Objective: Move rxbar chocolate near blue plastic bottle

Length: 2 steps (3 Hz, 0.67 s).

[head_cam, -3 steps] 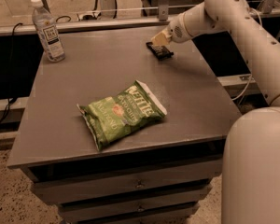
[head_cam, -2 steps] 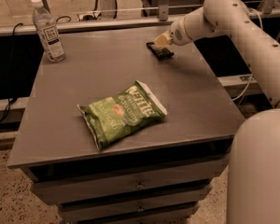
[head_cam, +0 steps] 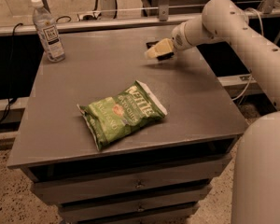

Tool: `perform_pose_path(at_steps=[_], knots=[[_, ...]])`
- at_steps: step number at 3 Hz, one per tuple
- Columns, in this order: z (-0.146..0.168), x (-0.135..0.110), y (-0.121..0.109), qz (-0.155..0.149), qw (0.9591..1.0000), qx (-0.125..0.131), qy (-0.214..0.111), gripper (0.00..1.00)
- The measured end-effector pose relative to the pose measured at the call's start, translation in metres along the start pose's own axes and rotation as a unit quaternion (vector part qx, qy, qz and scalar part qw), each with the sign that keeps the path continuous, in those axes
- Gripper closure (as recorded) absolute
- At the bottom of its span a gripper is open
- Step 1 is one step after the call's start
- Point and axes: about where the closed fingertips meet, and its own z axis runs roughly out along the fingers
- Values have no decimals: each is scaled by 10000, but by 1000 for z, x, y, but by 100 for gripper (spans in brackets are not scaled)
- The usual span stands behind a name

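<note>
The rxbar chocolate (head_cam: 165,56) is a small flat black wrapper at the far right of the grey table top (head_cam: 84,87). My gripper (head_cam: 157,50) is right on top of it and covers most of it, so only its dark edges show. The blue plastic bottle (head_cam: 47,31), clear with a white cap and white label, stands upright at the far left corner, well away from the bar and the gripper.
A big green crinkly chip bag (head_cam: 121,115) lies in the middle of the table, toward the front. My white arm (head_cam: 233,27) reaches in from the right. Drawers (head_cam: 135,183) sit under the top. A rail (head_cam: 107,22) runs behind the table.
My gripper has shifted slightly toward the left and front, staying over the black bar. The bottle and the chip bag have not moved.
</note>
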Motion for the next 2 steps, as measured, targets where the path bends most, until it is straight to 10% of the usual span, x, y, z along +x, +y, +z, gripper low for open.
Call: perform_pose_path(at_steps=[2], knots=[[5, 16, -11, 113, 9997, 197, 95, 0]])
